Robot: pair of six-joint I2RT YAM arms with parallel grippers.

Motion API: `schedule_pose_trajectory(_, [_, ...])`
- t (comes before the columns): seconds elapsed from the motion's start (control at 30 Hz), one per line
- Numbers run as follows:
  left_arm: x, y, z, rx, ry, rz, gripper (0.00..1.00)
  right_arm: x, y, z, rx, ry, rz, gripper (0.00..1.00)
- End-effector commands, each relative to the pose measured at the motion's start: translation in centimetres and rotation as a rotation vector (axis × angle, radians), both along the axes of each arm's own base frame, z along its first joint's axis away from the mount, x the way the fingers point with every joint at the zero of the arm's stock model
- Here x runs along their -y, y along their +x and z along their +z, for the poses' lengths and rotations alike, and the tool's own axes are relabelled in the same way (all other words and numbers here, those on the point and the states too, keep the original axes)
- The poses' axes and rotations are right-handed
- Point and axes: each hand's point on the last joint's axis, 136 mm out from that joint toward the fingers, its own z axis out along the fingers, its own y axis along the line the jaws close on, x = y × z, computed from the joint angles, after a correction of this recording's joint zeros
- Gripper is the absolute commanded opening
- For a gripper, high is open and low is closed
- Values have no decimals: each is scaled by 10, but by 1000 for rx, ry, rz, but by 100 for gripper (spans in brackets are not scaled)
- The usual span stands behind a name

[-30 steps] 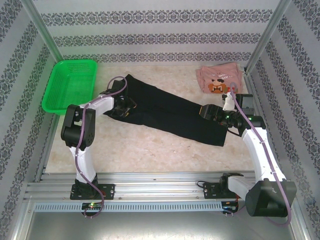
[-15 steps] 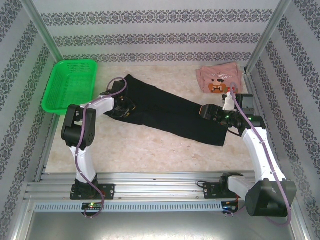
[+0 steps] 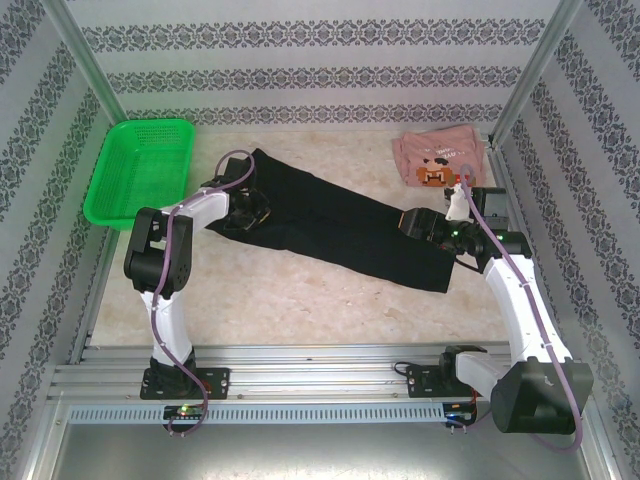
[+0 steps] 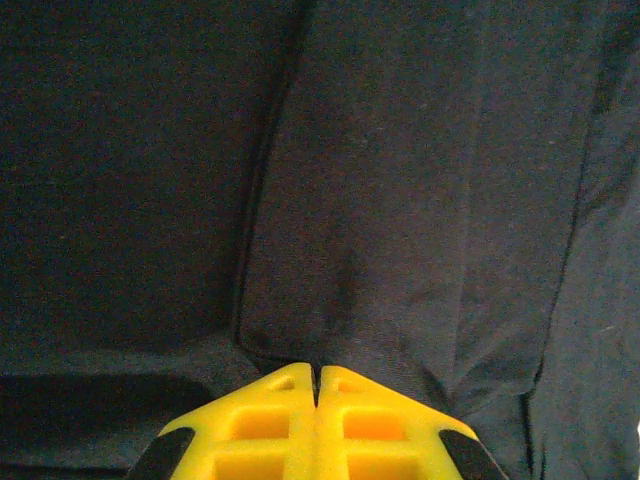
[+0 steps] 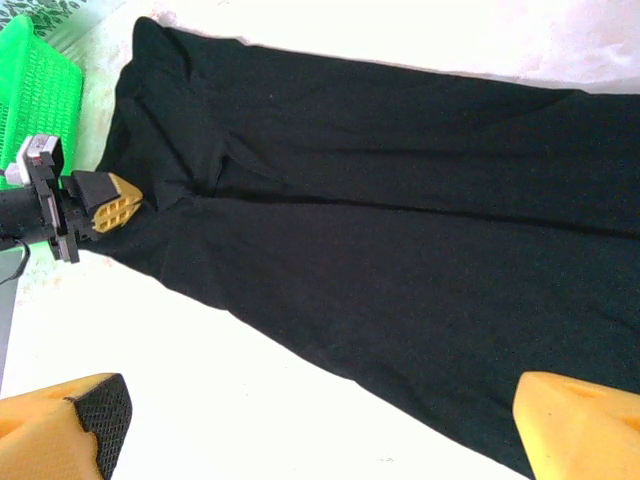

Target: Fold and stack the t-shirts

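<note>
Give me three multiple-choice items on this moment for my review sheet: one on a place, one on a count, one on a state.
1. Where does the pink t-shirt lie?
A. at the table's near left corner
B. in the middle of the table
C. at the table's far right corner

2. How many t-shirts are on the table?
A. one
B. two
C. three

3. How does the left gripper stand?
A. shut on the black t-shirt
B. wide open above bare table
C. shut on the pink t-shirt

Answers:
1 C: it sits by the far right post, apart from the black t-shirt.
2 B: one pink and one black, no other.
3 A: its fingers meet, with dark cloth puckered at their tips.
</note>
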Motion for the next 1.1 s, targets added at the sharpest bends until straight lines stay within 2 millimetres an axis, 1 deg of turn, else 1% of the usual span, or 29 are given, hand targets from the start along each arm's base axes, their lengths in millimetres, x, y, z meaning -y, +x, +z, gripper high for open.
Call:
schedule_pose_trajectory(0.0, [10,20,18,73,-29,-20,0,-3,2,-2,2,0,4,98])
schedule_pose_trajectory(0.07, [12,28,25,97,-32,-21,0,-2,3,-1,3,0,0,98])
schedule_pose_trajectory(0.23, [12,49,34,140,-37,-9,0,-2,4,-1,5,5,-2,98])
schedule_pose_trajectory(0.5, [16,83,36,189,-55,-3,0,-1,3,-7,-9,1,-7,98])
schedule_pose_trajectory(0.57, [20,92,34,190,-64,-18,0,-1,4,-9,-15,0,-10,98])
schedule_pose_trajectory(0.77, [24,104,22,175,-73,-39,0,-2,3,-15,-30,4,-8,98])
schedule_pose_trajectory(0.9, [28,111,24,188,-79,-68,0,-1,3,-19,-39,3,-10,98])
schedule_pose_trajectory(1.07, [38,119,28,224,-104,-119,0,-2,4,-24,-51,6,-9,98])
